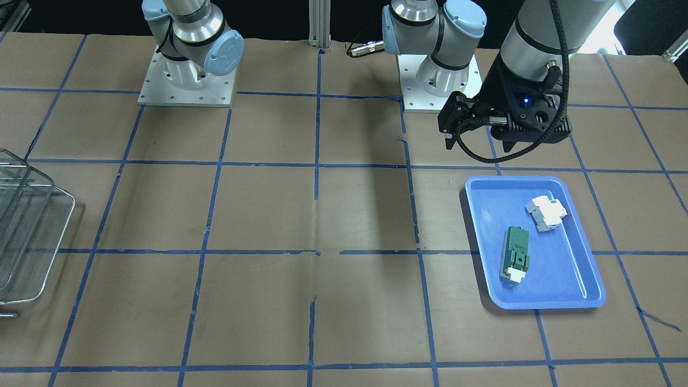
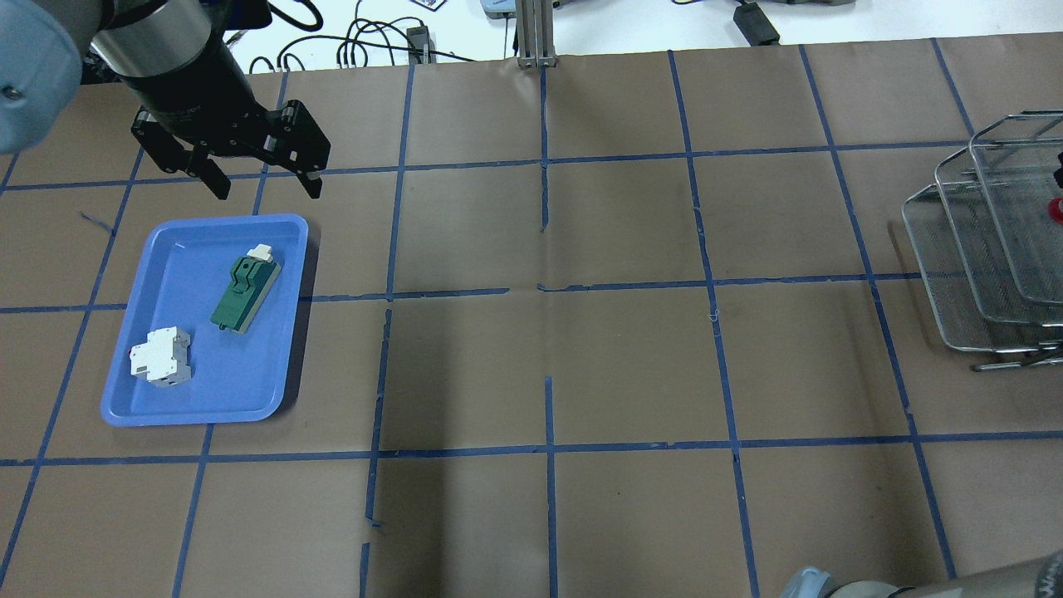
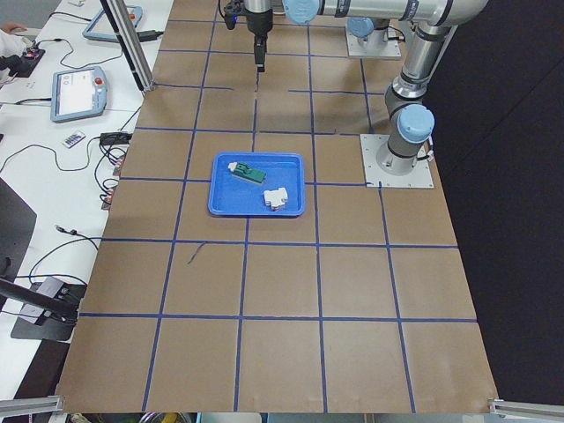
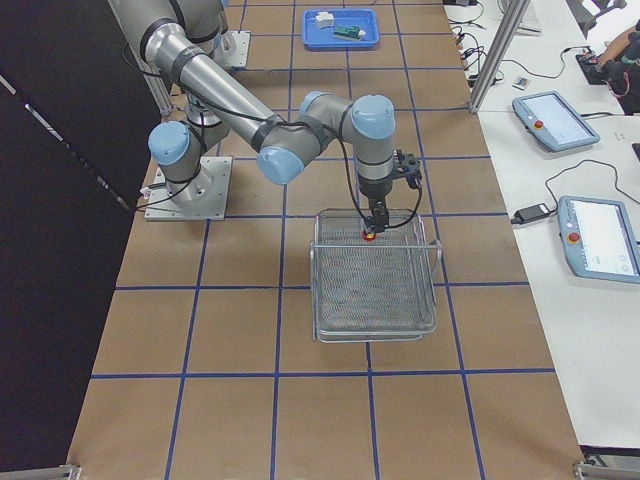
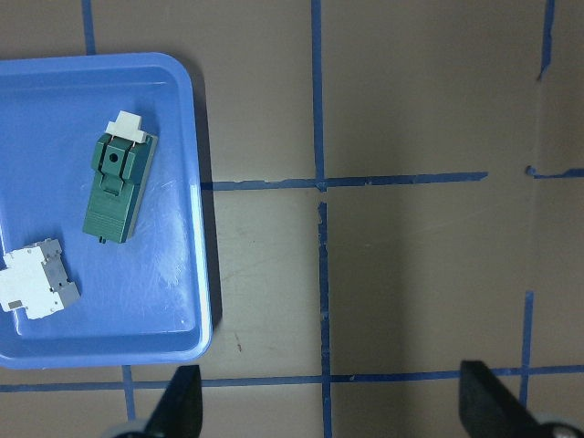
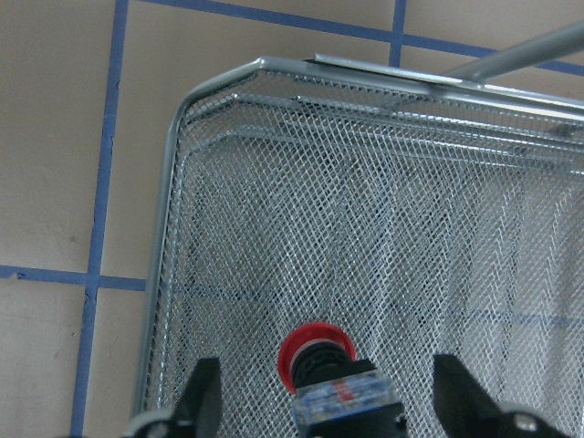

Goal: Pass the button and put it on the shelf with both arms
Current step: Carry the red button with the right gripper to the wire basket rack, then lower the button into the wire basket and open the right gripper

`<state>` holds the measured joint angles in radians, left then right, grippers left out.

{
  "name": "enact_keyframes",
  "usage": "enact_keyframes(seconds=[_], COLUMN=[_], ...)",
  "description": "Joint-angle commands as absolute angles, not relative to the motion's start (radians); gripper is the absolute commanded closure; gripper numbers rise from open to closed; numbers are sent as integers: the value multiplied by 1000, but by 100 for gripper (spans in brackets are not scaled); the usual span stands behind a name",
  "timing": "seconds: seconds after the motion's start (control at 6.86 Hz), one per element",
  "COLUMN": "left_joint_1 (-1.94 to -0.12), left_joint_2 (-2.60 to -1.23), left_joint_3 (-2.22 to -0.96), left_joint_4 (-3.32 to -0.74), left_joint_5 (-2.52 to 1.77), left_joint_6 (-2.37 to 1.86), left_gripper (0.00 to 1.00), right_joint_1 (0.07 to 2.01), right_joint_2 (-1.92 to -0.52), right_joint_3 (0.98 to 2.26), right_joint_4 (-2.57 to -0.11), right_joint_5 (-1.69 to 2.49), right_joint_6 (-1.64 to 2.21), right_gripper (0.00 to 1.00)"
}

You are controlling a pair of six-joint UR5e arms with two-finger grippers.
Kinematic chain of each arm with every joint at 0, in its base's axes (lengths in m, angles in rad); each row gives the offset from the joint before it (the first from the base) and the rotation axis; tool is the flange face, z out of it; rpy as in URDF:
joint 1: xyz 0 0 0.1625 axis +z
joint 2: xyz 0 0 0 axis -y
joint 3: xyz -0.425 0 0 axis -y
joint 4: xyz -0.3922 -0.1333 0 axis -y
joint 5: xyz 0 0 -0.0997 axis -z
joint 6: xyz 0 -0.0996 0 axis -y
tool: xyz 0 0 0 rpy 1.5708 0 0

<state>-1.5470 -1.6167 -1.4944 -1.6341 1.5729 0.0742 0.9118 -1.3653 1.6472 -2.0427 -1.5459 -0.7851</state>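
so the right gripper (image 6: 326, 374) is spread wide over the shelf (image 6: 383, 210) at the right edge of the desk (image 2: 631, 365), button (image 6: 316, 351) untouched between its fingers, and the left gripper (image 2: 269, 189) hangs open, empty, by the left edge

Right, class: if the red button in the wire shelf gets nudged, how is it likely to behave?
The button probably rolls a little, since its cap is round. Its squarish clear block should stop it soon. The shelf mesh likely limits sliding.

overhead/front: high, opposing | sides: desk (image 3: 291, 291) ends, far | wrists: close behind left claw (image 5: 333, 406), right claw (image 6: 319, 401) | shared: blue tray (image 2: 191, 414) near left claw
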Motion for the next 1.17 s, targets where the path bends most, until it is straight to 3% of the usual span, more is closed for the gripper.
enact_keyframes(seconds=[0.0, 0.29, 0.73, 1.02], left_joint_1=[-1546, -1540, -1531, -1532], left_joint_2=[-1615, -1621, -1621, -1620], left_joint_3=[-1499, -1479, -1476, -1479], left_joint_4=[-1635, -1653, -1660, -1658], left_joint_5=[1583, 1572, 1569, 1569], left_joint_6=[74, 58, 77, 77], left_gripper=[0, 0, 0, 0], right_joint_1=[911, 969, 1257, 1427], right_joint_2=[-1376, -1440, -1601, -1620], right_joint_3=[1643, 1576, 1545, 1542], right_joint_4=[-2037, -1821, -1605, -1572], right_joint_5=[-1545, -1540, -1543, -1536], right_joint_6=[-778, -778, -550, -293], right_gripper=[0, 0, 0, 0])
